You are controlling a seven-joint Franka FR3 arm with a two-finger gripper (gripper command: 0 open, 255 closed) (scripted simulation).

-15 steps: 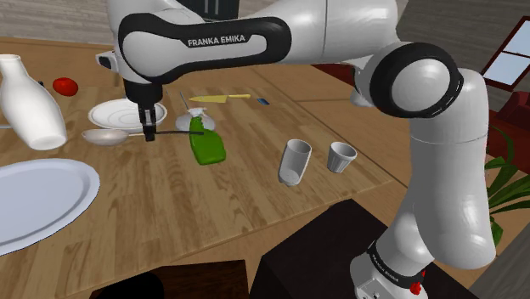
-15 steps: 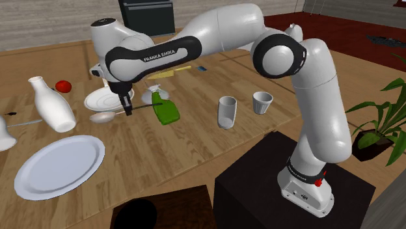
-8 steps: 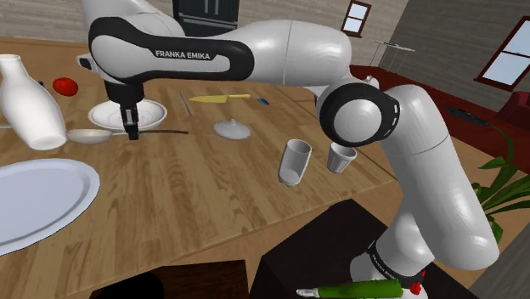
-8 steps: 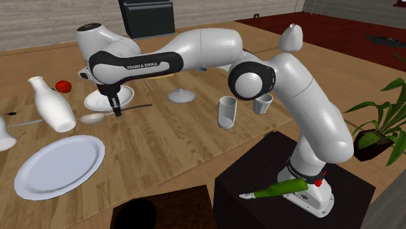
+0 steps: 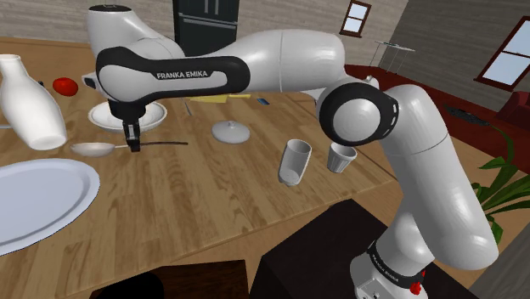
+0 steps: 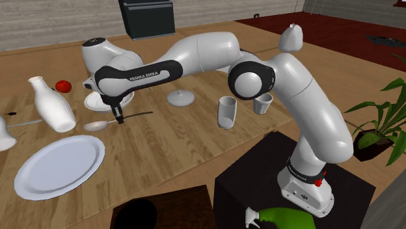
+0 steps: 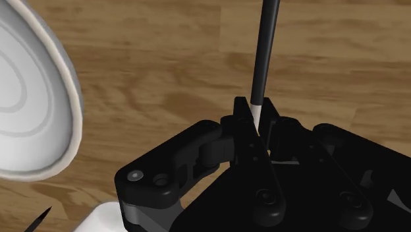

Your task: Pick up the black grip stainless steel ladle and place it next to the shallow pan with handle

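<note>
Ladle [image 5: 92,149]: level, just beside white dish [image 5: 104,117], lengthwise along its rim.
Gripper [image 5: 132,144]: clamped on ladle shaft where black grip begins.
Table [image 5: 212,187] contact: cannot tell whether ladle rests or hangs clear.

Bare wooden tabletop [image 5: 195,204] lies open on the shoulder camera's side of the black gripper [image 5: 132,144] clasping the black-handled silver ladle [image 5: 93,149]. A shallow white dish [image 5: 102,117] sits just behind it. A tall white bottle [image 5: 30,106], a large white plate [image 5: 34,200] and a white domed lid [image 5: 231,132] flank that gap.
</note>
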